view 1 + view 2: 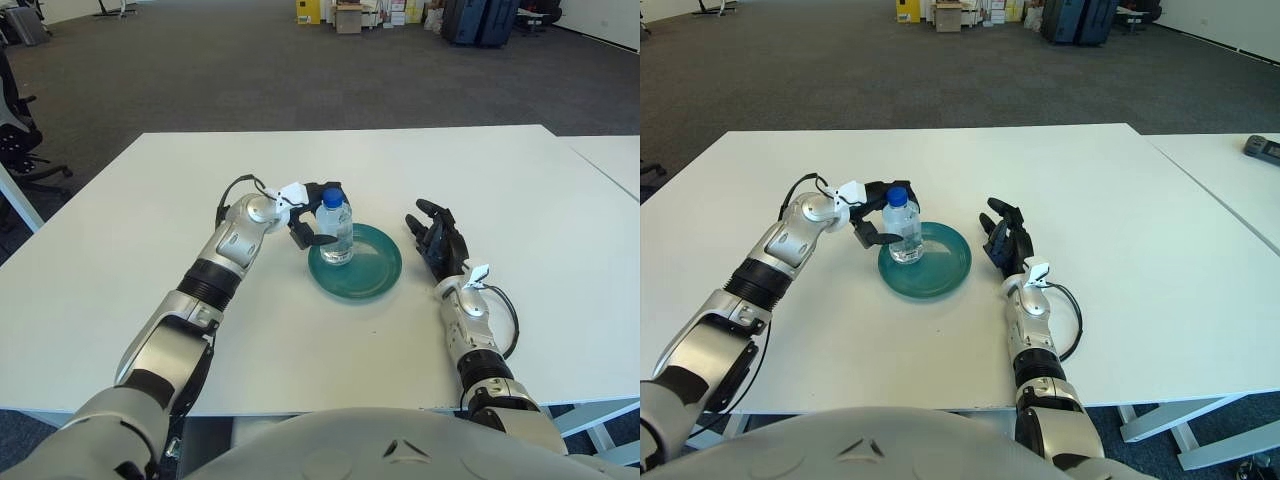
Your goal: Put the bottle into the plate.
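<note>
A clear water bottle (336, 230) with a blue cap is held upright just over the left part of the teal plate (378, 272) at mid-table. My left hand (312, 213) reaches in from the left, its dark fingers curled around the bottle's left side, one near the cap and one low on the body. My right hand (437, 240) shows just right of the plate, fingers spread and holding nothing.
The white table (120, 260) stretches wide around the plate. A second white table (1240, 170) adjoins on the right with a small dark device (1262, 146) on it. Office chairs (15, 130) stand off the left edge; boxes and luggage line the far wall.
</note>
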Controlling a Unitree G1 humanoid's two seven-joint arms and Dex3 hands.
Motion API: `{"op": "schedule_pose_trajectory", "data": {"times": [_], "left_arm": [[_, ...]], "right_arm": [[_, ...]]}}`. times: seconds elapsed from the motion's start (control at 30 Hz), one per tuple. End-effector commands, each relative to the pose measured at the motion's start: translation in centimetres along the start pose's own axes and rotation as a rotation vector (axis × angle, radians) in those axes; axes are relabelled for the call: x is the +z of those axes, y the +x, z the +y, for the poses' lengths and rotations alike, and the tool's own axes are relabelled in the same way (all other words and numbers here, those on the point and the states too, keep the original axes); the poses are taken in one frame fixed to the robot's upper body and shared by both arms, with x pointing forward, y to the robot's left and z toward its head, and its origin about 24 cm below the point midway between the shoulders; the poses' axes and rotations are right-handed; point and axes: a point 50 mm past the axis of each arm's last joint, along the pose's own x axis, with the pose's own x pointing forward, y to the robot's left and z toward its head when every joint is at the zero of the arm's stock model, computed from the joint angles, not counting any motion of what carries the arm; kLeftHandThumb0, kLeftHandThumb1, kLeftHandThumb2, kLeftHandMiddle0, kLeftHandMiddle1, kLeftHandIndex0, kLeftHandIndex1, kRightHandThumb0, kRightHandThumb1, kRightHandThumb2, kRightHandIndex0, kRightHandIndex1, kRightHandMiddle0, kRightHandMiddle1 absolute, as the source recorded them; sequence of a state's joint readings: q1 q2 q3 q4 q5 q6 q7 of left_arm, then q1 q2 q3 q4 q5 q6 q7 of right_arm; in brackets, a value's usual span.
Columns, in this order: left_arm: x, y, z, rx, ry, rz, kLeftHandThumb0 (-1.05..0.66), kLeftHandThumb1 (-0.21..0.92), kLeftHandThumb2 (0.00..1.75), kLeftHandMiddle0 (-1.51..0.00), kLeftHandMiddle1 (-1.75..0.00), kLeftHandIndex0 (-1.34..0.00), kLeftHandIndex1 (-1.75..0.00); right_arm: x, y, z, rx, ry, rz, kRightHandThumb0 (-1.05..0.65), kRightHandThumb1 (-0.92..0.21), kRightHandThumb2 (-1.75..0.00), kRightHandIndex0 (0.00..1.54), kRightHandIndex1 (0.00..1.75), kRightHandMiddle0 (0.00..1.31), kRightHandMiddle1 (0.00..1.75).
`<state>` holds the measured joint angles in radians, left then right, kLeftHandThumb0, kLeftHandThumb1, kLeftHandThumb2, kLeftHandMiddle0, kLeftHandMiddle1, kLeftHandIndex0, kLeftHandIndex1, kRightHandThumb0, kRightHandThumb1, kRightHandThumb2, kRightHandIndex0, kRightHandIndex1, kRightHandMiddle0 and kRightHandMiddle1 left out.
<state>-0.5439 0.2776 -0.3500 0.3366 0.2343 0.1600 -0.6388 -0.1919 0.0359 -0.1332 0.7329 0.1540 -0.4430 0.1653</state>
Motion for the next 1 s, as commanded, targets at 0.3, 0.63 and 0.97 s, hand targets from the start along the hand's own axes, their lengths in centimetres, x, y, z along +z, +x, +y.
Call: {"op": "schedule_pose_trajectory", "data": {"times": [0.3,0.63,0.97], "left_arm": [[0.6,0.0,0.5,0.01,0.066,-0.006,-0.46,0.34,1.28,-1.13,-1.75,-0.58,-1.75],[0.3,0.0,0.1,0.007,0.082,0.005,-0.46,0.34,1.28,-1.13,-1.75,-0.59,-1.75],[0.0,0.0,-0.4,-0.077,0.099,-0.011,-0.46,0.34,1.28,-1.1,-1.75,-0.58,-1.75]], "right_arm": [[-2.7,-1.4,0.5,-0.025,0.062,0.128,-0.88,-0.92,-1.07,0.46,0.0,0.04,0.88],[-2.8,-1.4,0.7,-0.04,0.059,0.131,-0.89,-0.92,-1.07,0.46,0.0,0.05,0.88],[-2.8,-1.4,0.7,-0.04,0.068,0.127,-0.89,-0.92,-1.06,0.47,0.01,0.06,0.89]]}}
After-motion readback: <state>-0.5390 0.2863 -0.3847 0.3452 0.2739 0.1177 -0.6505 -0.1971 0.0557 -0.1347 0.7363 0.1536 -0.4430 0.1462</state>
